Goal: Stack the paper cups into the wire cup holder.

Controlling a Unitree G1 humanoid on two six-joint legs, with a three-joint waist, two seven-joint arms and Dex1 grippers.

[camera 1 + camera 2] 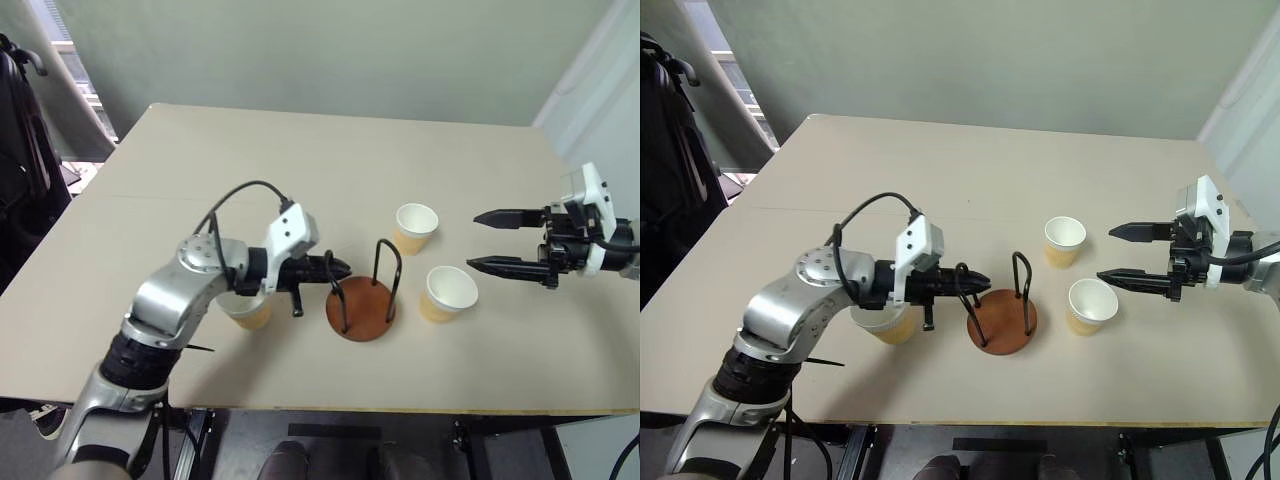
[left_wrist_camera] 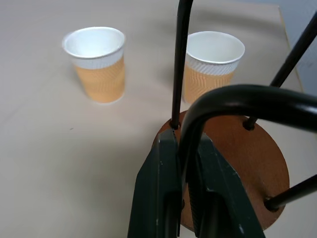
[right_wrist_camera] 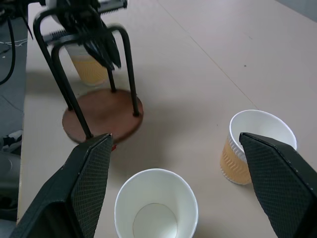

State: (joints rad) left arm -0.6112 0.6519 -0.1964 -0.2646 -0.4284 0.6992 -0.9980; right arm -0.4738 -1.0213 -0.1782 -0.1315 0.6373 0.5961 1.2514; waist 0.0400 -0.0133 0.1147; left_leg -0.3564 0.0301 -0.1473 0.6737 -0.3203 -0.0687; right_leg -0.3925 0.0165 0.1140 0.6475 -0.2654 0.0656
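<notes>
Black wire of the nearer arch loop is seen pinched between the clenched fingers of the left gripper, at the top of the wire cup holder. Its reddish-brown disc base hangs a little above the table, with two arches standing upright from it. Three pale yellow-tan paper cups, white inside, stand upright: one beyond the holder, one just beside it on the right, and one partly hidden under the left wrist. The left forearm is held nearly level, pointing rightward. The right gripper is held spread wide and empty, hovering beside the two right-hand cups, pointing left.
</notes>
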